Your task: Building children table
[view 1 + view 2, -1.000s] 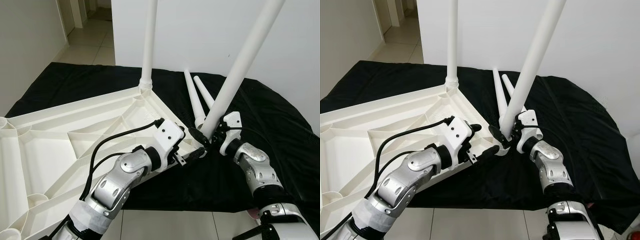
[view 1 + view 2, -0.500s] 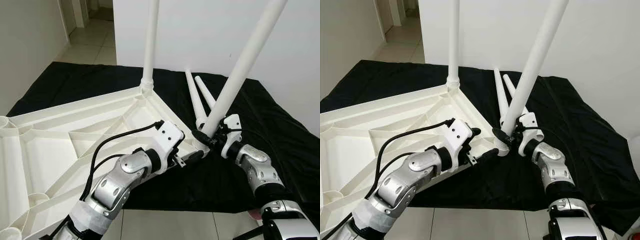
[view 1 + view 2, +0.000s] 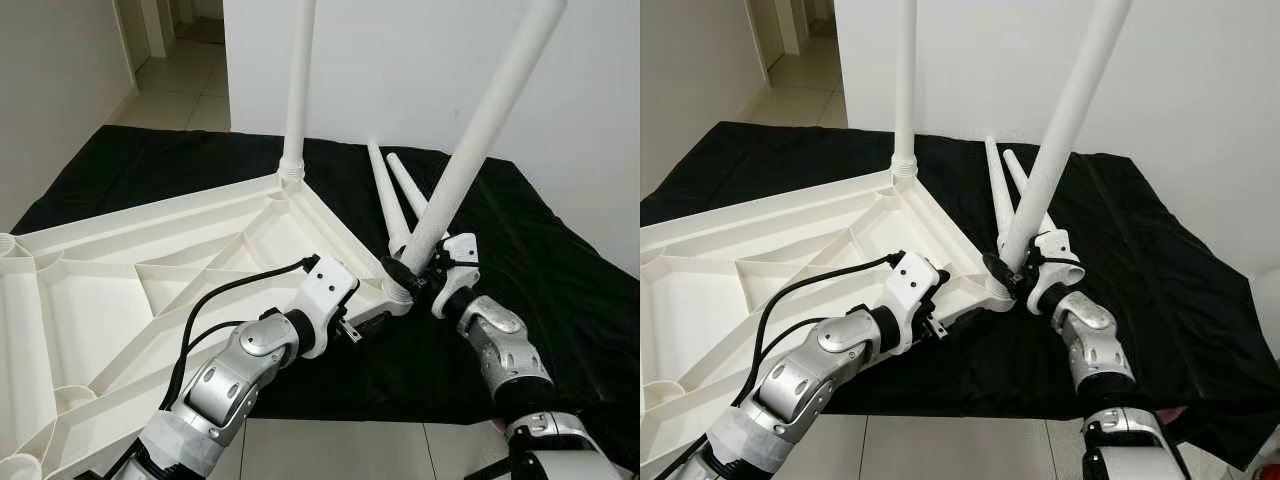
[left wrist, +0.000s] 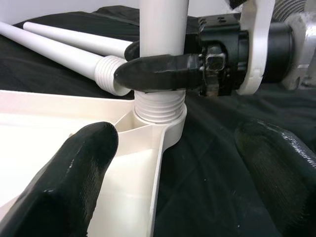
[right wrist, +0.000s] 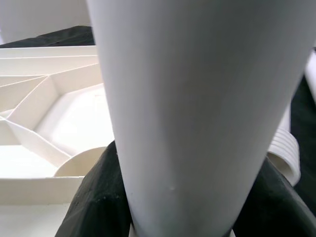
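A white plastic children's tabletop (image 3: 150,270) lies upside down on a black cloth (image 3: 560,260) spread over a table, its ribbed underside facing up. One long white plastic table leg (image 3: 297,90) stands upright in the far corner socket of the tabletop. A second long white leg (image 3: 480,130) leans at an angle, its threaded lower end sitting in the near corner socket (image 4: 159,116) at the tabletop's right edge.

The right gripper (image 3: 403,277) is clamped on this leaning leg just above the threads; its black fingers (image 4: 158,71) wrap the white tube right above the socket, and in the right wrist view the leg (image 5: 197,98) sits between the two dark fingers (image 5: 94,207). The silver right arm (image 3: 500,345) reaches in from the lower right.

The left gripper (image 3: 368,322) sits just beside the same corner, low against the tabletop's rim. Its two black fingers (image 4: 74,177) are spread apart, one over the white rim and the other over the cloth, holding nothing; the socket lies a little ahead, between them.

Two spare white tapered legs (image 3: 392,195) lie side by side on the cloth just beyond the right gripper, their threaded ends (image 4: 109,75) pointing toward the near corner socket.
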